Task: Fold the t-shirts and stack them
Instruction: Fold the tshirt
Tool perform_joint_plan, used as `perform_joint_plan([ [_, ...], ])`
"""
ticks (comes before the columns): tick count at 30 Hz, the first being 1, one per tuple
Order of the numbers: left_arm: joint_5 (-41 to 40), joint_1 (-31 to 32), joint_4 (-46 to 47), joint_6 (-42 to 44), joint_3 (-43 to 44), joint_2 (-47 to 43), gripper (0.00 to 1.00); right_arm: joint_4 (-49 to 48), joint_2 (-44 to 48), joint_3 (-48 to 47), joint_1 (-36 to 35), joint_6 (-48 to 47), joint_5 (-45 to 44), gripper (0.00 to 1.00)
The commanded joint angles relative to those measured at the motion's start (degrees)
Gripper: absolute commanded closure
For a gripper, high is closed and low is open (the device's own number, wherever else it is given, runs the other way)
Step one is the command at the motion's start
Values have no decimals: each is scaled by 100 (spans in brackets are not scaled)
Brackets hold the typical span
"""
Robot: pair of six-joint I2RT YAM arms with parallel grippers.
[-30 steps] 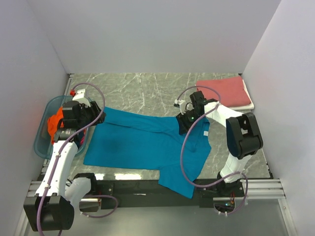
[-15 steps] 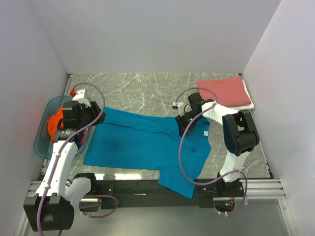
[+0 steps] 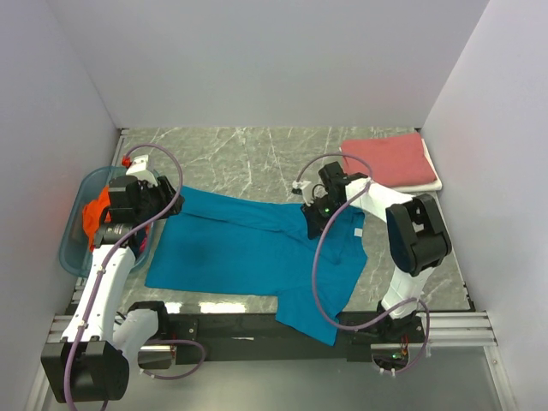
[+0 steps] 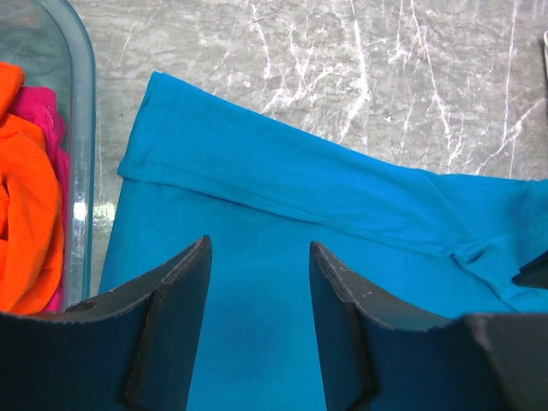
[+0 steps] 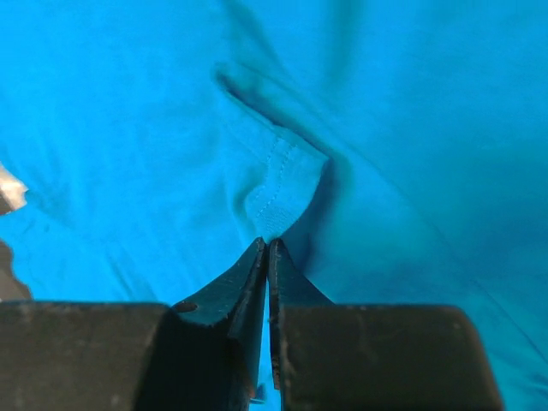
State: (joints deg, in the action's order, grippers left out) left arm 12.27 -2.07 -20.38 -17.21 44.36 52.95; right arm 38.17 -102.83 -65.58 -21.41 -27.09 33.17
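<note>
The teal blue t-shirt lies spread across the middle of the table, one part hanging over the front edge. It fills much of the left wrist view and the right wrist view. My right gripper is shut on a stitched hem fold of the teal shirt. My left gripper is open and empty, hovering above the shirt's left part. The dusty red t-shirt lies folded at the back right. The bright orange t-shirt is bunched in the tub.
A translucent blue plastic tub stands at the left wall; its rim shows in the left wrist view with orange and pink cloth inside. White cloth lies under the red shirt. Walls enclose three sides.
My right gripper has moved a little to the left along the teal shirt and has closed. The left arm has not moved.
</note>
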Motion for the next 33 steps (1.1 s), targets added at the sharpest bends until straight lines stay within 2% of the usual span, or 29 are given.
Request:
perform_joint_plan([
  [1,82,4,192,78,11,-92,45,208,395,-130,-310,-200,216,92],
  [5,56,4,192,86,20,-83,45,357,378,-174,-776,-314,322,91],
  [6,47,4,184,86,20,-74,45,436,360,-200,-916,-384,278,88],
  [7,56,4,184,95,20,-65,45,497,334,-218,-1161,-419,252,81],
  [11,21,-4,175,95,20,-57,45,796,245,-245,-1769,-736,-90,73],
  [14,21,4,175,95,20,-57,45,885,446,-148,-1937,-877,-372,66],
  [18,29,4,175,95,29,-48,45,754,860,-78,-1823,-807,-566,64],
  [23,21,4,183,87,12,-57,45,420,1290,-227,-999,-220,-251,66],
  [27,21,4,175,86,20,-83,45,-395,1590,-43,431,432,-240,66],
  [33,74,4,184,69,3,-118,45,-1100,1696,204,1779,1486,-547,63],
])
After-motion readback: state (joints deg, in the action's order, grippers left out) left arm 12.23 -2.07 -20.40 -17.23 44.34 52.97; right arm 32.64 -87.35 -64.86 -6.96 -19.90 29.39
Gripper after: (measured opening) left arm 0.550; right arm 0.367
